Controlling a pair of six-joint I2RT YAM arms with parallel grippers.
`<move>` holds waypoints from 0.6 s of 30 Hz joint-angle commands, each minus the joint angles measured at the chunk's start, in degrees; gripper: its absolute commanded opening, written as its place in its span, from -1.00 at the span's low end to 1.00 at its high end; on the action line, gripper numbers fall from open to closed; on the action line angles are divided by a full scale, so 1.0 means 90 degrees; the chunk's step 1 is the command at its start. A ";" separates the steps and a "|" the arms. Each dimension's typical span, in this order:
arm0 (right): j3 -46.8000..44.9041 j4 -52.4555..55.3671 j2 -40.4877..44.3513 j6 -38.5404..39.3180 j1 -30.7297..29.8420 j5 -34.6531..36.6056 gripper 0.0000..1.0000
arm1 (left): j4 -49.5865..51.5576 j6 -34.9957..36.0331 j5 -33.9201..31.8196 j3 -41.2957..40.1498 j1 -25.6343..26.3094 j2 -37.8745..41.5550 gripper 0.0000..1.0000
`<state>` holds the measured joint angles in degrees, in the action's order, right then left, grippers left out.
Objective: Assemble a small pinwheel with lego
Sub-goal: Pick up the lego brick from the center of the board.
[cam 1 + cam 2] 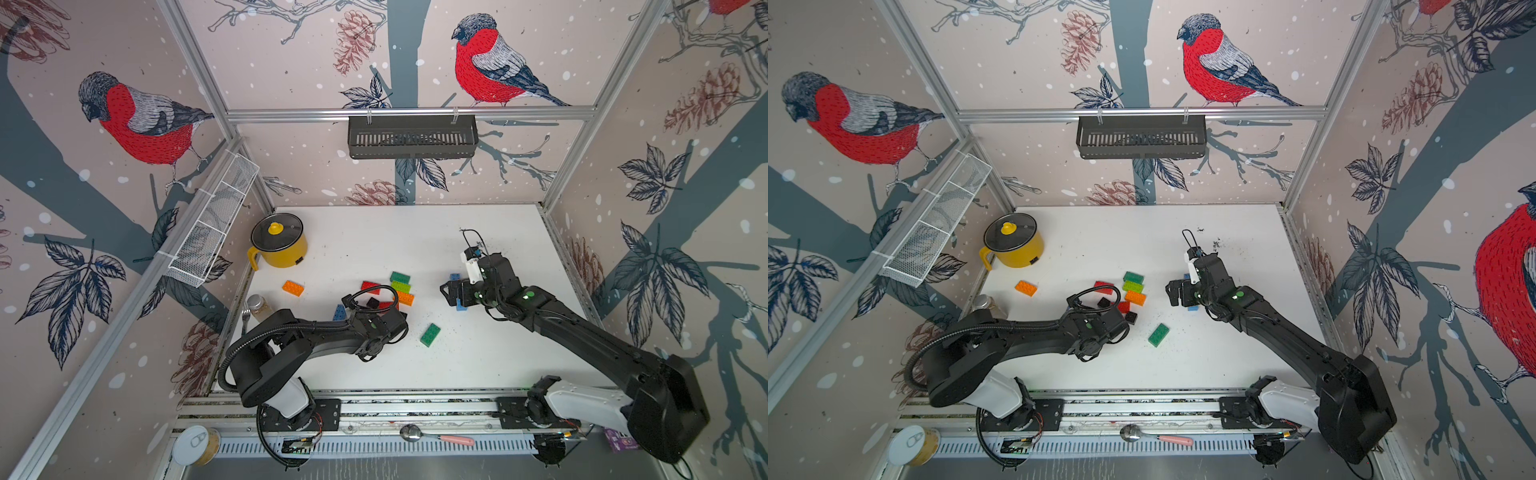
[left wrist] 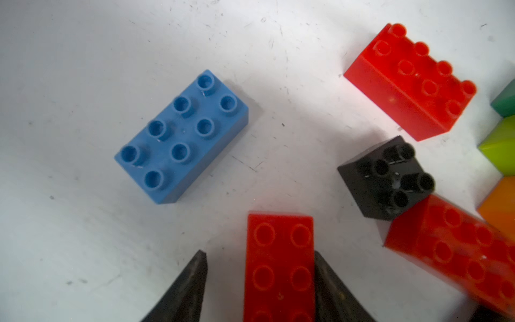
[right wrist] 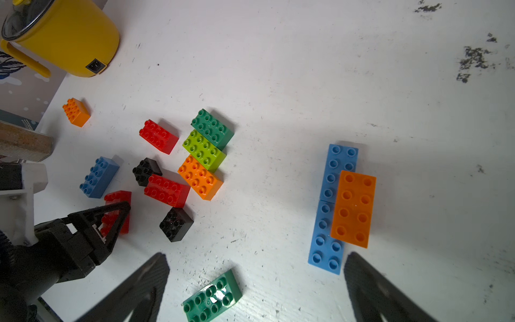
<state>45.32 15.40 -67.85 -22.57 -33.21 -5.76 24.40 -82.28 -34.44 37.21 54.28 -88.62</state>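
Straddling a red brick (image 2: 278, 267)

Left end effector (image 2: 259, 254) stands apart around it on the white surface (image 2: 83, 83): one finger (image 2: 331, 284) touches it, the other shows a gap. Right end effector (image 3: 256, 256) hangs wide apart, empty, near two blue bricks (image 3: 338, 167) laid end to end with an orange brick (image 3: 352, 209) overlapping them

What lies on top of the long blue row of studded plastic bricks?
An orange oblong studded plastic brick, shifted sideways. Studs of the blue row beneath it are hidden.
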 commanded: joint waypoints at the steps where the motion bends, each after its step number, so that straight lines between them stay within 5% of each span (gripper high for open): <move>1: 0.0023 -0.0100 0.0002 0.0007 -0.0035 -0.0032 0.99 | -0.0230 0.0158 0.1558 -0.0279 0.0018 0.0031 0.09; 18: -0.0114 -0.0187 0.0058 -0.0094 -0.0163 -0.0018 0.99 | -0.0382 -0.0054 0.1717 -0.0585 0.0450 0.0515 0.12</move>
<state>44.38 15.22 -67.70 -22.79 -34.61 -5.91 17.43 -79.18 -31.29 32.25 57.89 -82.83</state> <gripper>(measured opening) 0.993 0.562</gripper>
